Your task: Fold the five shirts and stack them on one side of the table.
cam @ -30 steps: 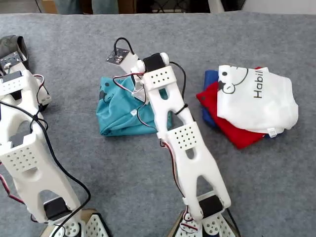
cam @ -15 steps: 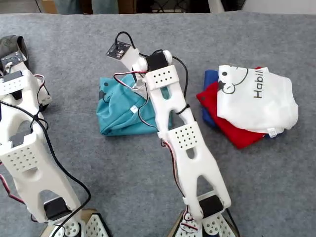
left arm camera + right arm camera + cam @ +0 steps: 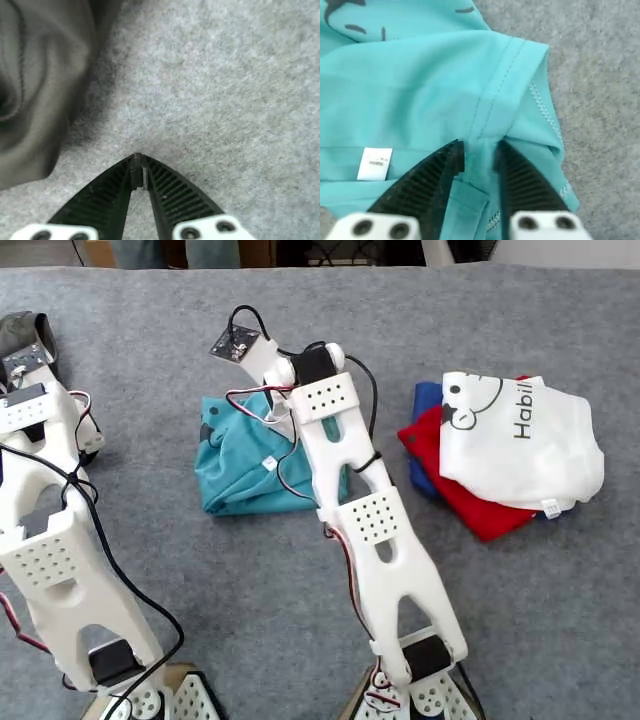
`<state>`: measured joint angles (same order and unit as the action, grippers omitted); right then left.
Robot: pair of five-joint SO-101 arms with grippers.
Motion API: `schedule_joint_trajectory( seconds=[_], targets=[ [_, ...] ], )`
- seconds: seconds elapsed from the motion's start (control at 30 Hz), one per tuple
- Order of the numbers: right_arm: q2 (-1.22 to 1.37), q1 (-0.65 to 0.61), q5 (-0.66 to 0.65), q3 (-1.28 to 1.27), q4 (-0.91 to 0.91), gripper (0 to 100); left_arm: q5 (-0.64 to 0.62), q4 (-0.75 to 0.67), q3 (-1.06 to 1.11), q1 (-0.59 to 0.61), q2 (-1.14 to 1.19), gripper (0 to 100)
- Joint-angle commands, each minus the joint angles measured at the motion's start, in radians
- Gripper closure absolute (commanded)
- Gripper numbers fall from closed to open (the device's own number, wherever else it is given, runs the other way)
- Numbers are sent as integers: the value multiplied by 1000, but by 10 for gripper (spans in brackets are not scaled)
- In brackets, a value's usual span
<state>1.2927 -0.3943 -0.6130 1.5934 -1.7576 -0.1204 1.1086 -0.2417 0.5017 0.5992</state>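
My left gripper [image 3: 139, 161] is pointing down at the grey felt desk [image 3: 225, 90], its black ribbed fingers meeting at the tips and gripping nothing. A crumpled olive-grey shirt [image 3: 35, 85] is lying nearby, apart from it.

Table [image 3: 520, 640]: under everything, with both arm bases at the near edge.
Middle shirt [image 3: 235, 465]: near the table's centre, left of the stack and well apart from it.
Stack [image 3: 520, 440]: right of centre, three shirts piled, with edges of the lower two sticking out at the left and near sides.
Corner shirt [image 3: 22, 328]: at the far left edge, behind the left arm.
Left arm [image 3: 50, 540]: along the left side, from the near edge back towards the corner shirt.
Left gripper [image 3: 138, 170]: over bare table, just beside the corner shirt.
Right arm [image 3: 370, 520]: from the near edge back across the middle shirt's right side.
Right gripper [image 3: 479, 150]: on the middle shirt, a fold between its fingers.
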Motion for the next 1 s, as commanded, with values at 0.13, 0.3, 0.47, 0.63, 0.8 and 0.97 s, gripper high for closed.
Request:
schedule_joint_trajectory(
  seconds=[0.13,0.3,0.47,0.63,0.8,0.97],
  targets=[
    [-15,-18,-9,53,-5,961,8,-17,-8,-25,-23,970],
    [-48,-14,-6,53,-8,963,8,-17,-8,-25,-23,970],
    [-117,-5,-5,27,-9,984,8,-17,-8,-25,-23,970],
    [-222,25,-5,-160,-11,985,8,-17,-8,-25,-23,970],
    [-381,86,-8,-392,-9,985,8,-17,-8,-25,-23,970],
    [-507,118,-3,-624,-9,985,8,-17,-8,-25,-23,970]
  ],
)
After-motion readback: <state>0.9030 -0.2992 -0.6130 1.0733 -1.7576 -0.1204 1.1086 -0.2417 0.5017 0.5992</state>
